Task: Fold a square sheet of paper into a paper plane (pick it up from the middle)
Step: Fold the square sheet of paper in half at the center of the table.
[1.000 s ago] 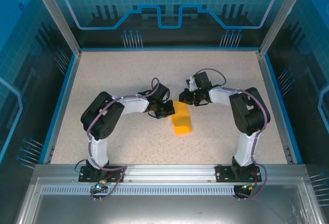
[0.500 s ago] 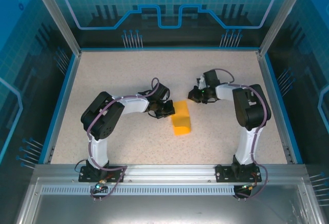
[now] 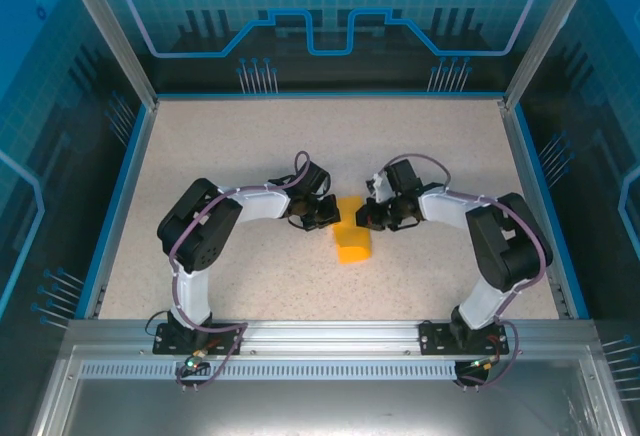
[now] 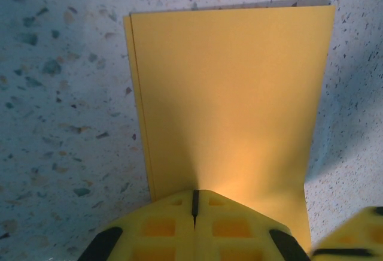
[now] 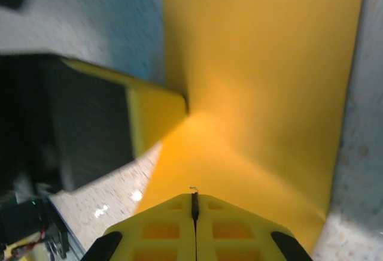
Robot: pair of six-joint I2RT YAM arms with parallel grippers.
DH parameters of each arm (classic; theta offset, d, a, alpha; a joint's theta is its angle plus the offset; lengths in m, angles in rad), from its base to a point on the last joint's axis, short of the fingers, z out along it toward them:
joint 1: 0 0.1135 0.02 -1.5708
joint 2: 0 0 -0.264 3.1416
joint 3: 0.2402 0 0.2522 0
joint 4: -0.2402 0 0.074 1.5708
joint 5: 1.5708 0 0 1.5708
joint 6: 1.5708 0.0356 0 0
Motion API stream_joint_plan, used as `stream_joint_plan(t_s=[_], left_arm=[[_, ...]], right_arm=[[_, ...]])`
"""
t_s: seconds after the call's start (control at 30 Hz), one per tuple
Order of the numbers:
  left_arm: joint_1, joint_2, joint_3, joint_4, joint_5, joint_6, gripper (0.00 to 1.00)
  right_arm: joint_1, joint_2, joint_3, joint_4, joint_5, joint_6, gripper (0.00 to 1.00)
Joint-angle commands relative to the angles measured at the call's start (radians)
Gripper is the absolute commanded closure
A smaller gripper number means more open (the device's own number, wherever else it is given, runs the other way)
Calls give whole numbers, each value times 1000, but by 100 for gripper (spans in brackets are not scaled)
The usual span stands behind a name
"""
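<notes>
The square sheet of paper lies on the table between the arms, orange-yellow and folded in half into a rectangle. Its two layers show along the left edge in the left wrist view. My left gripper is shut, its tips resting at the paper's left edge. My right gripper is also shut, with its tips low over the paper. A yellow finger of the left gripper touches the paper's edge in the right wrist view. I see no paper between either pair of jaws.
The speckled beige table is bounded by a blue rim and transparent walls. Both arm bases are bolted to the metal rail at the near edge. A finger of the right gripper shows at the lower right of the left wrist view.
The right arm swung out to the right, then came back in toward the near side, so its gripper now sits at the paper's far right part. The left arm and the paper stayed put.
</notes>
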Motion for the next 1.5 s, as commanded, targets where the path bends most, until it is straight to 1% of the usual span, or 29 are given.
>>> stream_joint_plan(t_s=[0.0, 0.23, 0.63, 0.8, 0.87, 1.0, 1.1, 1.27, 1.33, 1.47], left_arm=[[-1, 104, -68, -257, -126, 17, 100], [-1, 104, -63, -261, -128, 20, 100], [-1, 109, -68, -254, -130, 18, 100], [-1, 109, -73, -251, -132, 20, 100], [-1, 110, -74, -251, -132, 20, 100], [-1, 107, -75, -256, -134, 21, 100], [-1, 110, -75, -256, -133, 20, 100], [-1, 112, -77, -257, -139, 16, 100], [-1, 113, -79, -261, -147, 11, 100], [-2, 117, -85, -258, -156, -2, 100]], right_arm=[[2, 31, -9, -22, -33, 2, 96], [-6, 47, -45, -20, -21, -5, 96], [-16, -11, -120, -38, -18, -12, 96], [-27, -44, -123, 16, -38, 9, 96], [-27, -32, -96, 36, -48, 19, 96], [-23, 47, -24, 48, -50, 22, 96], [-21, 90, -17, 58, -55, 21, 96], [-27, 73, -102, 47, -44, 33, 96], [-38, 35, -164, 43, -48, 62, 96], [-36, -75, -268, -15, 11, 78, 95]])
